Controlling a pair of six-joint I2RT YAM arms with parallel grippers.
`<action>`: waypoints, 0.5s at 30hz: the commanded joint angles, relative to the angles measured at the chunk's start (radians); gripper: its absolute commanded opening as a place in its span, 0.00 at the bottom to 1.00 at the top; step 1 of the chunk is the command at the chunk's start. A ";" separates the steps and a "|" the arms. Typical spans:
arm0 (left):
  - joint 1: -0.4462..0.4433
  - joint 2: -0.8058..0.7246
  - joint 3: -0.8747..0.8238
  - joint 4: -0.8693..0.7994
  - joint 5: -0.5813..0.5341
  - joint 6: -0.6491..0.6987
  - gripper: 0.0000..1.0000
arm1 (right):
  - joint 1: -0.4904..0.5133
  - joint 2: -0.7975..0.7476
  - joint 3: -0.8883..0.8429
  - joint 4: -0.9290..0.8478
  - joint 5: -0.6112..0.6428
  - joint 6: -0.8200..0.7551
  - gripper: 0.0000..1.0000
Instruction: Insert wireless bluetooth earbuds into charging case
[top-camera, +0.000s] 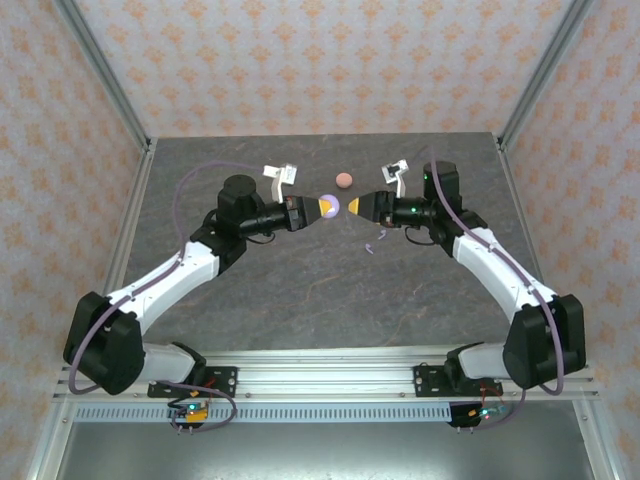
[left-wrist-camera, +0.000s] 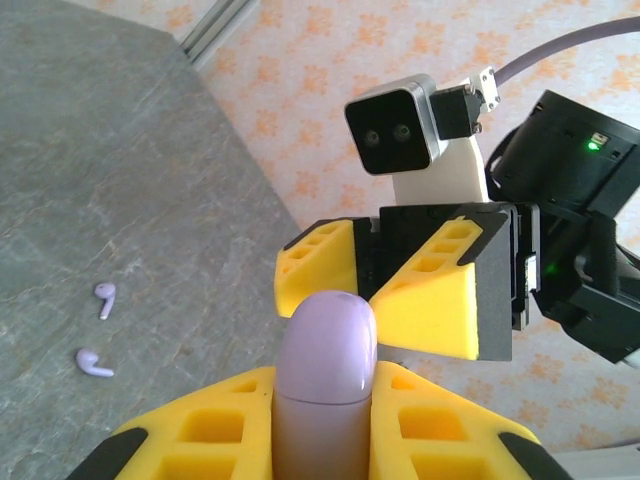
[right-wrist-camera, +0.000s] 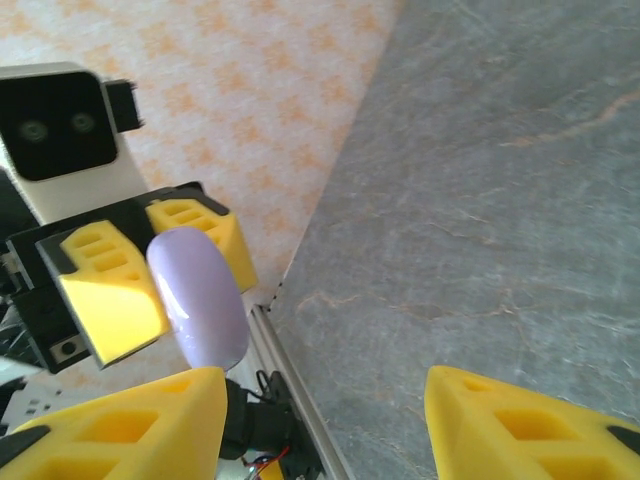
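Left wrist: closed lilac case (left-wrist-camera: 325, 380) pinched between left fingers (left-wrist-camera: 205, 432).

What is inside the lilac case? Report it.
Its inside is hidden: the lilac case, clamped in the left gripper, looks closed. Two lilac earbuds lie outside on the table.
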 joint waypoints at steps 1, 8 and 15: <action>0.006 -0.037 0.000 0.042 0.028 0.015 0.20 | 0.016 -0.027 0.049 0.035 -0.089 -0.051 0.56; 0.003 -0.065 -0.001 0.047 0.038 0.013 0.19 | 0.062 -0.015 0.098 0.023 -0.111 -0.076 0.55; -0.001 -0.081 -0.002 0.043 0.058 0.021 0.19 | 0.090 0.014 0.131 0.015 -0.111 -0.084 0.49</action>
